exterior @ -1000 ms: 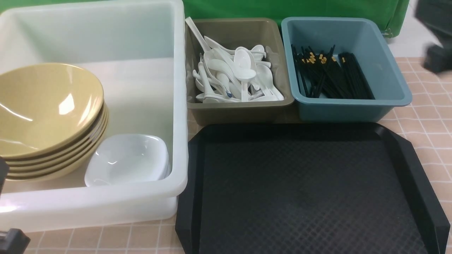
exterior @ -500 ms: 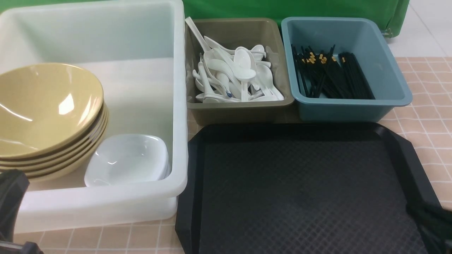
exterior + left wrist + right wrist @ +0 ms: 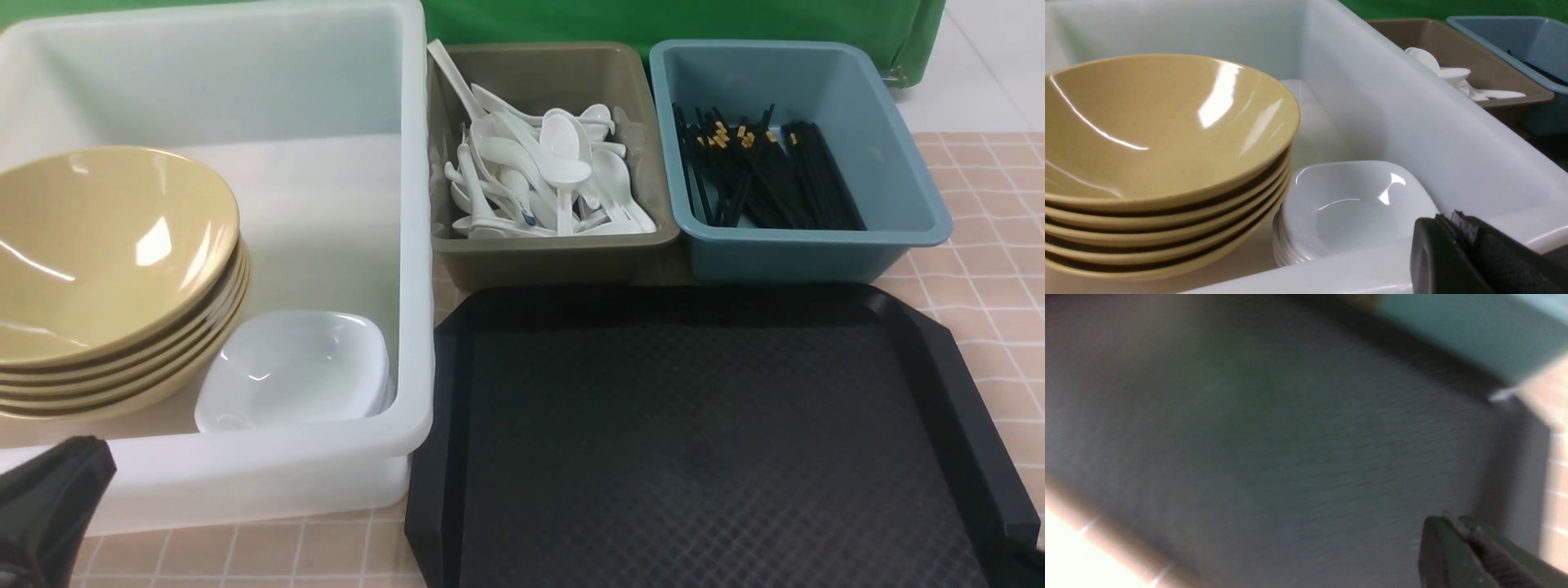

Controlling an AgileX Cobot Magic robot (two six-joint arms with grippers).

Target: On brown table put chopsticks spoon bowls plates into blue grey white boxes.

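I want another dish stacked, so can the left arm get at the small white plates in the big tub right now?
Probably yes. The left gripper is shut at the tub's near wall, and the white plates lie uncovered just behind it, beside the yellow bowls.

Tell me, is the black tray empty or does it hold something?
Empty. The front view shows the black tray with only its bare textured surface, no dishes or cutlery on it.

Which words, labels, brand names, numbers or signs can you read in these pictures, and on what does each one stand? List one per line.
None can be read.
White tub, grey bin, blue bin, black tray: no lettering shows.
One spoon in the grey bin carries a small dark mark, too small to read.
Yellow bowls and white dishes: plain, no print.
The right wrist view is too blurred to show any text.
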